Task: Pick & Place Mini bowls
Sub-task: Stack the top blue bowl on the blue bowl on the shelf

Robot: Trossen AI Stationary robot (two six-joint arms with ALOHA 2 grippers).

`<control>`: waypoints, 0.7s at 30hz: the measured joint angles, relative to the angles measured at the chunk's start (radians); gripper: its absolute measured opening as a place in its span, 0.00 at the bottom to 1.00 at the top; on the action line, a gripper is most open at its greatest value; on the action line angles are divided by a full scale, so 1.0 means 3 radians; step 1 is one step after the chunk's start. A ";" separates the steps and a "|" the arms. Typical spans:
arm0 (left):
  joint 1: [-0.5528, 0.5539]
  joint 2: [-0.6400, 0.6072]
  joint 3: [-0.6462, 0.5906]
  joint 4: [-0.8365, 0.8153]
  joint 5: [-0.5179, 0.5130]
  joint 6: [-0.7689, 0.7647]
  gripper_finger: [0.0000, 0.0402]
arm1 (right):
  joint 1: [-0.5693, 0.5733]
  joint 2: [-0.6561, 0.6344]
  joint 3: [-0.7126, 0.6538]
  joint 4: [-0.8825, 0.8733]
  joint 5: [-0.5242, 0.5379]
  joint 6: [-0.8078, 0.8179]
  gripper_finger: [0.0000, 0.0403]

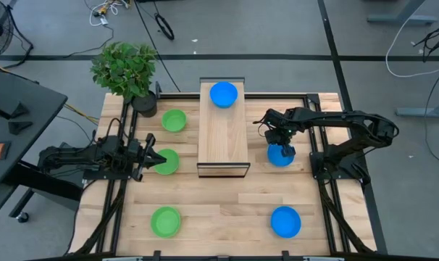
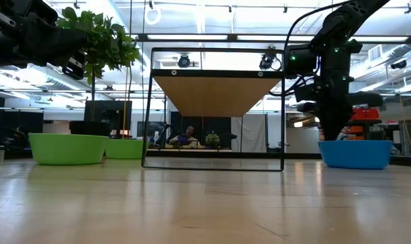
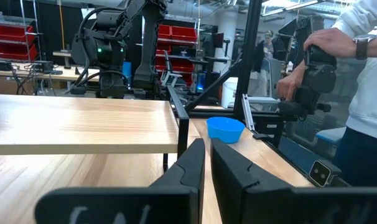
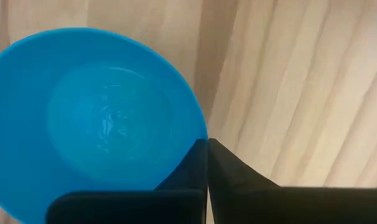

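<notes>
Six mini bowls show in the high view. One blue bowl (image 1: pixel 223 94) sits on a raised wooden platform (image 1: pixel 223 138). Another blue bowl (image 1: pixel 280 156) (image 2: pixel 357 154) (image 4: pixel 101 118) rests on the table to the platform's right, with my right gripper (image 1: pixel 281 143) (image 4: pixel 207 146) shut at its far rim. A third blue bowl (image 1: pixel 285 221) lies near the front right. Green bowls lie at the far left (image 1: pixel 174 120), the middle left (image 1: pixel 167 162) (image 2: pixel 68 149) and the near left (image 1: pixel 165 221). My left gripper (image 1: pixel 153 158) (image 3: pixel 208 165) is shut, raised beside the middle green bowl. My right gripper meets the blue bowl at its far rim (image 4: pixel 200 127), coming from above with the fingers pointing down. One finger (image 4: pixel 182 168) stands over the bowl's inside and the other outside, closed on the rim. The bowl sits upright with its base on the table.
The wooden platform on a black frame (image 2: pixel 216 91) stands mid-table between the arms. A leafy potted plant (image 1: pixel 125 69) is at the far left corner. A person (image 3: pixel 363 93) stands beyond the table's right side. Bare tabletop lies along the near edge between the front bowls.
</notes>
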 joint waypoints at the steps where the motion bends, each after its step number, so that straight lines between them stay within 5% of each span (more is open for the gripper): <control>1: 0.0001 0.0000 0.0000 -0.0001 0.0000 0.0000 0.07 | 0.0000 -0.0016 0.0000 -0.0051 0.0000 0.0030 0.00; 21: 0.0001 0.0000 0.0000 -0.0001 0.0000 0.0000 0.07 | -0.0079 -0.0092 0.0798 -0.0993 -0.0027 0.0334 0.00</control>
